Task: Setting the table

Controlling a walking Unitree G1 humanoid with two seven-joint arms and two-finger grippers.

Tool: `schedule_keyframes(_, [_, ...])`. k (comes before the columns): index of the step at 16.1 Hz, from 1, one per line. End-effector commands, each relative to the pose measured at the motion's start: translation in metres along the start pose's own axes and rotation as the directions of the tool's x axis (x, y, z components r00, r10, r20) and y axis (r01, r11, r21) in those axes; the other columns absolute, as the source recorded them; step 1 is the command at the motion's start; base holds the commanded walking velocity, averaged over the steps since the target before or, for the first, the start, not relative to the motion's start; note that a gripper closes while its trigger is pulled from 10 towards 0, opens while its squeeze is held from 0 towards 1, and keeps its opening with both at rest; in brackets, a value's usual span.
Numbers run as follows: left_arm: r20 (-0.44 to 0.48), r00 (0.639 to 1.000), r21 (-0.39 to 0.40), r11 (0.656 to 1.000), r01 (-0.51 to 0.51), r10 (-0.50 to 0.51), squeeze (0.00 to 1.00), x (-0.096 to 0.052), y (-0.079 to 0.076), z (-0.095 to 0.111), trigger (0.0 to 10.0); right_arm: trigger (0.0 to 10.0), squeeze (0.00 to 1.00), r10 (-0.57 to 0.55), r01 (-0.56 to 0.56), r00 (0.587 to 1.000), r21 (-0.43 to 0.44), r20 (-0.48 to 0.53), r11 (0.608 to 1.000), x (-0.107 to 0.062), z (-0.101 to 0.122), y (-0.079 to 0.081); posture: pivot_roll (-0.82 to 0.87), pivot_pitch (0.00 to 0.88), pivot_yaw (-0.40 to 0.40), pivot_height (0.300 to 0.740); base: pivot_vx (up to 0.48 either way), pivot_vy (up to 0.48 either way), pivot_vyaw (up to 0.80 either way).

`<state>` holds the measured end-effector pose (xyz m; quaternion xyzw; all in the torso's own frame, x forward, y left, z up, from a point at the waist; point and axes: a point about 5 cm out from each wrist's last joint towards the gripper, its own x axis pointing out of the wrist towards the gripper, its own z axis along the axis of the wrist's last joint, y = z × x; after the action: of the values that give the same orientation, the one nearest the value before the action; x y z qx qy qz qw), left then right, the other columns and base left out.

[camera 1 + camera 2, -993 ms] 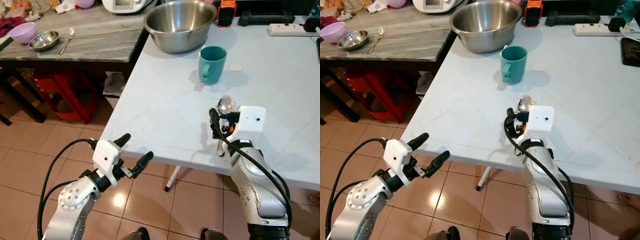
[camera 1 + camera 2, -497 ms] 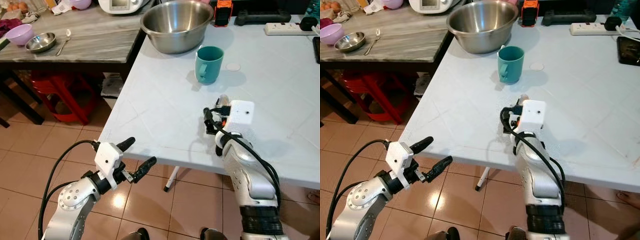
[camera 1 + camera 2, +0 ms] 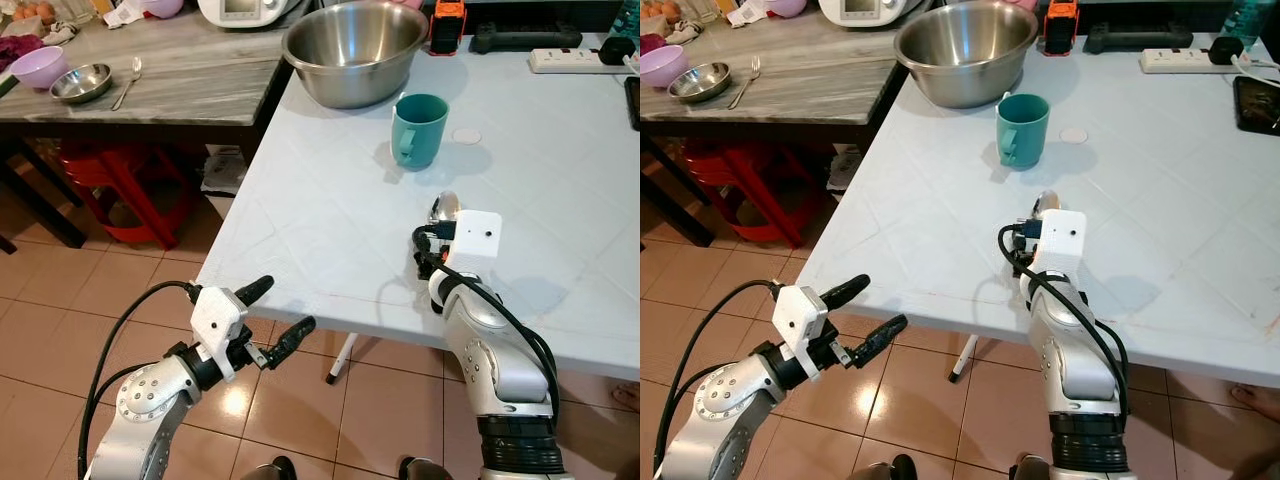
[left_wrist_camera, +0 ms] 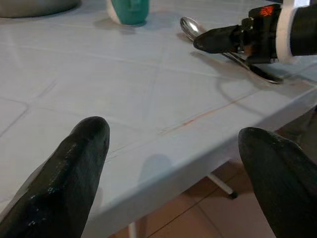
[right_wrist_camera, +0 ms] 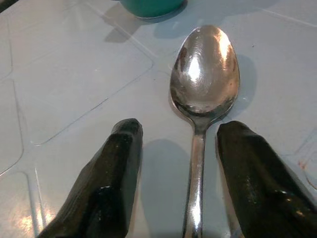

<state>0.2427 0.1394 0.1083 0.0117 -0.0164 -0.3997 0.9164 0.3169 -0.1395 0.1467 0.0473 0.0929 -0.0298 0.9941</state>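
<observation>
Desk (image 3: 330,210): white, set with bowl, mug and spoon.
Bowl (image 3: 355,50): steel, nothing seen inside.
Mug (image 3: 420,130): teal, upright, interior not visible.
Right gripper (image 5: 190,163): spread narrowly astride the spoon (image 5: 204,79) handle.
Left gripper (image 3: 275,312): held wide, off the desk edge.

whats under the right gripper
A metal spoon lies on the white table, handle between the open right gripper's fingers. The handle's far end is hidden under the wrist.
</observation>
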Motion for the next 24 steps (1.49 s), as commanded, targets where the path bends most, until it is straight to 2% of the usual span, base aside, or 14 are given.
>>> schedule_keyframes(1, [-0.015, 0.999, -0.008, 1.000, 0.030, -0.031, 0.00, -0.003, -0.002, 0.000, 10.0, 0.0, 0.00, -0.036, 0.037, 0.993, 0.008, -0.117, 0.999, -0.002, -0.022, -0.006, -0.15, 0.183, 0.112, 0.740, 0.000, 0.000, 0.00])
schedule_keyframes(5, [-0.014, 0.996, -0.006, 0.996, 0.094, -0.094, 0.00, 0.000, -0.004, 0.013, 10.0, 0.0, 0.00, -0.066, 0.067, 0.988, 0.001, -0.138, 0.998, 0.001, -0.024, -0.014, -0.15, 0.184, 0.118, 0.740, 0.000, 0.000, 0.00])
schedule_keyframes(11, [-0.036, 0.992, 0.043, 0.992, 0.120, -0.119, 0.00, 0.001, -0.002, 0.023, 10.0, 0.0, 0.00, -0.092, 0.095, 0.979, 0.011, -0.182, 0.995, -0.001, -0.031, -0.019, -0.15, 0.187, 0.122, 0.740, 0.000, 0.000, 0.00])
schedule_keyframes(15, [-0.069, 0.991, 0.041, 0.992, 0.122, -0.119, 0.00, -0.003, 0.004, 0.015, 10.0, 0.0, 0.00, -0.098, 0.105, 0.973, 0.024, -0.207, 0.994, -0.001, -0.033, -0.022, -0.15, 0.186, 0.121, 0.740, 0.000, 0.000, 0.00])
schedule_keyframes(18, [-0.080, 0.990, 0.045, 0.992, 0.117, -0.113, 0.00, -0.003, 0.005, 0.008, 10.0, 0.0, 0.00, -0.095, 0.107, 0.977, 0.057, -0.190, 0.993, 0.000, -0.030, -0.021, -0.15, 0.181, 0.120, 0.740, 0.000, 0.000, 0.00])
schedule_keyframes(19, [-0.075, 0.995, 0.037, 0.997, 0.070, -0.067, 0.00, -0.002, 0.010, 0.006, 10.0, 0.0, 0.00, -0.068, 0.086, 0.987, 0.121, -0.146, 0.989, 0.001, -0.023, -0.017, -0.15, 0.180, 0.119, 0.740, 0.000, 0.000, 0.00])
schedule_keyframes(21, [-0.047, 0.997, 0.031, 0.998, -0.061, 0.062, 0.00, 0.000, 0.023, 0.006, 10.0, 0.0, 0.00, -0.040, 0.048, 0.997, 0.125, -0.071, 0.991, -0.001, -0.014, -0.013, -0.15, 0.172, 0.116, 0.740, 0.000, 0.000, 0.00])
schedule_keyframes(22, [-0.034, 0.991, 0.032, 0.992, -0.125, 0.126, 0.00, 0.001, 0.030, 0.007, 10.0, 0.0, 0.00, -0.033, 0.039, 0.998, 0.130, -0.053, 0.991, -0.002, -0.012, -0.012, -0.15, 0.169, 0.115, 0.740, 0.000, 0.000, 0.00])
schedule_keyframes(23, [-0.015, 0.973, 0.033, 0.972, -0.231, 0.231, 0.00, 0.003, 0.042, 0.010, 10.0, 0.0, 0.00, -0.027, 0.029, 1.000, 0.126, -0.013, 0.992, -0.004, -0.009, -0.013, -0.15, 0.161, 0.110, 0.740, 0.000, 0.000, 0.00])
schedule_keyframes(24, [0.003, 0.957, 0.023, 0.956, -0.291, 0.291, 0.00, 0.005, 0.050, 0.013, 10.0, 0.0, 0.00, -0.015, 0.013, 1.000, 0.117, 0.022, 0.993, -0.007, -0.005, -0.012, -0.15, 0.156, 0.108, 0.740, 0.000, 0.000, 0.00])
